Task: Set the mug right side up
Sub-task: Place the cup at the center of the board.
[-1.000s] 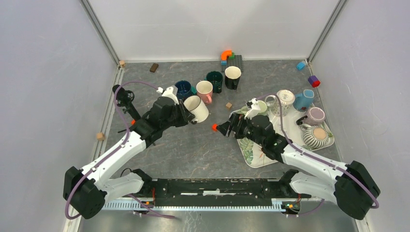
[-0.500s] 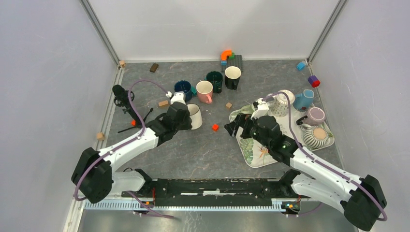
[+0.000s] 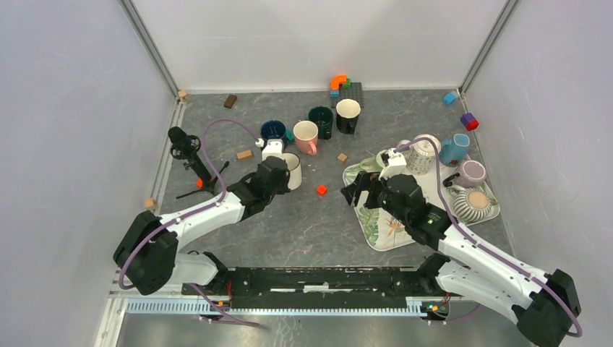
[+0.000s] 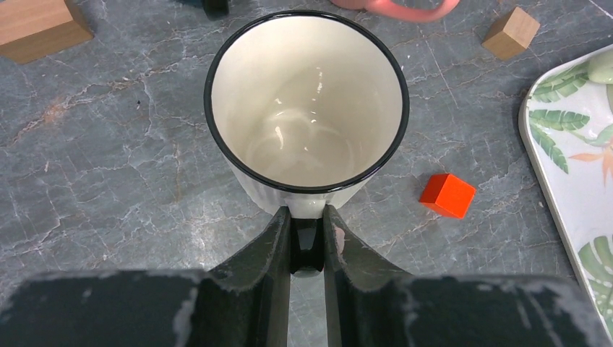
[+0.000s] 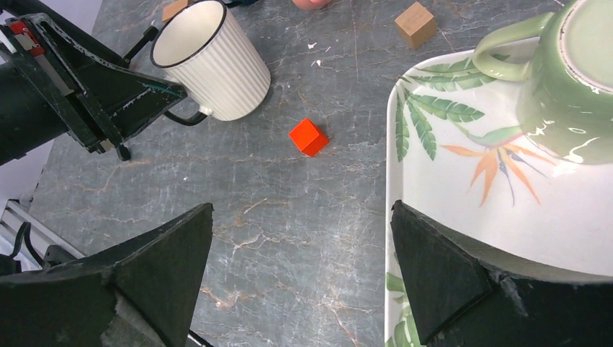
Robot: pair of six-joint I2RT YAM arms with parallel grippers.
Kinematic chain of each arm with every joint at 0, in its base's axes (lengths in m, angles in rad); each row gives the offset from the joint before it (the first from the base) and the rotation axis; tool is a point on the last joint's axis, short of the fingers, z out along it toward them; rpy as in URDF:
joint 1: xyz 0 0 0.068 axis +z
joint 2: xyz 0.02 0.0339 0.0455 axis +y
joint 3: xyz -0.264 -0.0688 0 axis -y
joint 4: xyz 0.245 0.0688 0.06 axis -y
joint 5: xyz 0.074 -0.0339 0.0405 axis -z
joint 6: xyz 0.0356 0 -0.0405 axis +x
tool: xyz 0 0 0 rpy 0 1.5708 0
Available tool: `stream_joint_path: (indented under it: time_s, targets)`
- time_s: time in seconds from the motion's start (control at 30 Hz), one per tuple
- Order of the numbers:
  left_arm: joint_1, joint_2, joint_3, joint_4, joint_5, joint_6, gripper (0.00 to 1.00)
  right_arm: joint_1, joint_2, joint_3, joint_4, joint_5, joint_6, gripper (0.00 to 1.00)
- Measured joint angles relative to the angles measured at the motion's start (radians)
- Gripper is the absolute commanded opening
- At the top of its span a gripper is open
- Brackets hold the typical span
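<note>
Left gripper: jaws closed on the handle of the cream mug. The mug stands upright on the table, at 12 o'clock from the jaws. Orange cube: 4 o'clock from the mug. Right gripper: jaws wide apart, empty, tray at 3 o'clock.

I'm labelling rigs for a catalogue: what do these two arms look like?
The left arm and right arm match: white shells on the long links, black joints and bases, black wedge-shaped jaws. A purple cable loops along each.
</note>
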Motion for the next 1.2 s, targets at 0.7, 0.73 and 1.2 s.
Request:
stream_joint_path:
  time_s: [0.7,0.73,1.2]
  targets:
    - [-0.001,0.064,-0.016,0.127,-0.008,0.047,0.15,0.0,-0.008,0.0,-0.023,0.003,-0.009,0.98]
    - [-0.001,0.066,-0.016,0.129,-0.008,0.047,0.16,0.0,-0.01,0.0,-0.023,0.003,-0.009,0.98]
    - [-0.001,0.078,-0.016,0.142,-0.005,0.047,0.27,0.0,-0.029,0.0,-0.04,0.003,-0.009,0.98]
